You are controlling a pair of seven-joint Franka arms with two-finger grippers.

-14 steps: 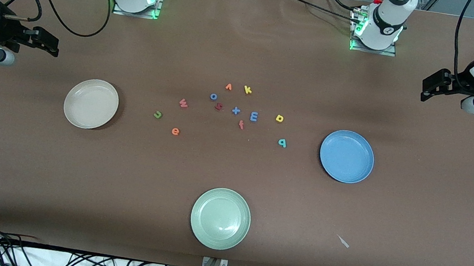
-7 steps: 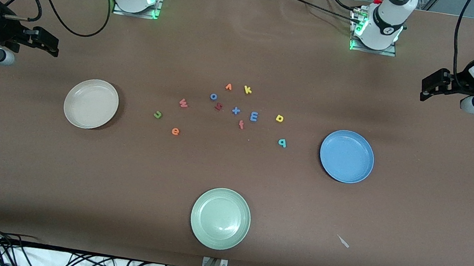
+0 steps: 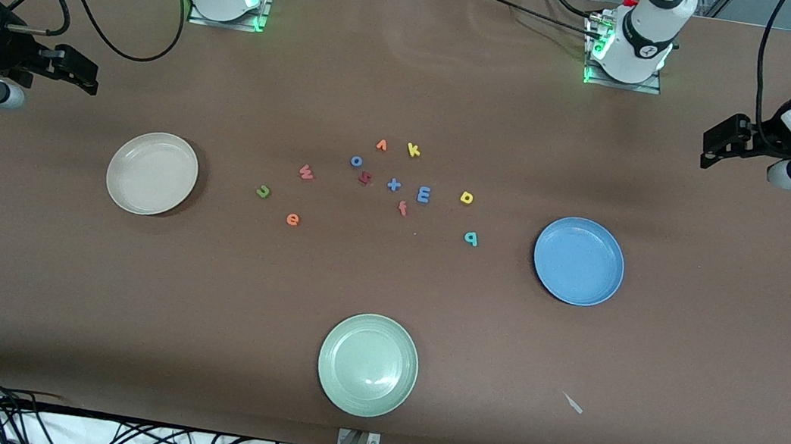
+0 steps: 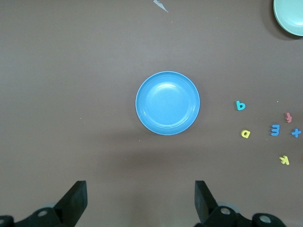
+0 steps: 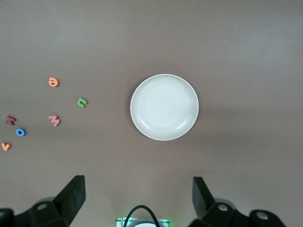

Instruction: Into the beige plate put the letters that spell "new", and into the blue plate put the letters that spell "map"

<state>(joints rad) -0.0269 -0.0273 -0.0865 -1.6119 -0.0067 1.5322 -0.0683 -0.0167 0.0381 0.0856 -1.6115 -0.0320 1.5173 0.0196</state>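
Brown bench (image 3: 691, 353) had the foam letters (image 3: 293, 219) scattered mid-way between beige plate (image 3: 152, 173) and blue plate (image 3: 579, 261). Light, flat, probably fiddly: pinch across the edges. Left hand (image 4: 140, 201) and right hand (image 5: 138, 197) hung wide open, empty.

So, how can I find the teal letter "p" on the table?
Start at the blue plate. The letters lie in a loose cluster toward the right arm's end from it. The teal "p" is the letter closest to that plate, the only teal one, nearer the camera than the yellow "a".
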